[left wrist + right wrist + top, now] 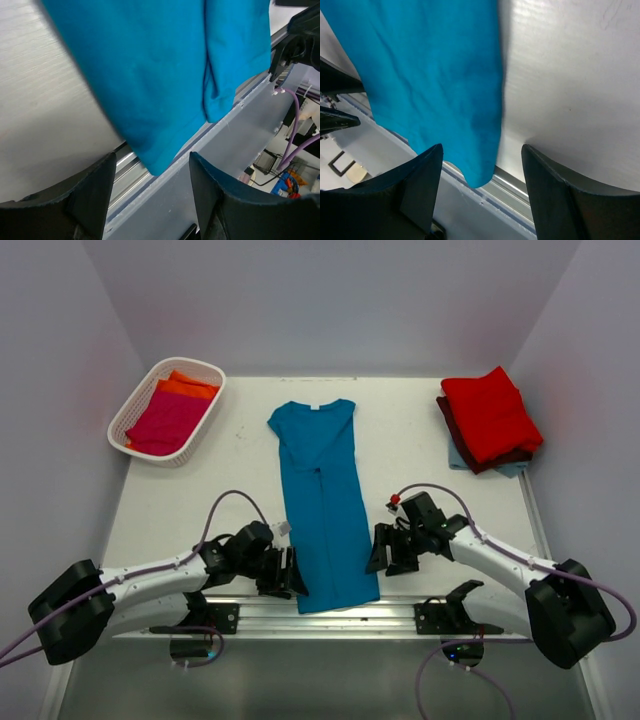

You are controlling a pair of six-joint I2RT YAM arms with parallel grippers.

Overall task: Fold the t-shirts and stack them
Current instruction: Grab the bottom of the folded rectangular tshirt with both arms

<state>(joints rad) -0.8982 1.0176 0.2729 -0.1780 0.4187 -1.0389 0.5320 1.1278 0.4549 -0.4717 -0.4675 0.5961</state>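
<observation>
teal shirt (322,505) lies flat down the middle of the table (230,470), collar at the far end, both sides already folded in so it's a long narrow strip. its hem hangs a bit over the near edge onto the rail (400,608).

left gripper (292,576) sits just beside the hem's left corner, jaws apart, nothing in them. right gripper (384,550) is at the right edge of the strip, also wide open and not pinching any cloth; the hem corner just pokes toward the gap in its wrist view.

progress, as i read it: a folded pile sits at the far right, red shirt (490,412) on top, maroon (452,425) and light blue (458,458) under it. so three look done. teal one is about halfway and needs its end-to-end folds, then goes on the pile. the basket (128,412) at the far left holds a magenta (165,423) and an orange (188,388) one, untouched.
</observation>
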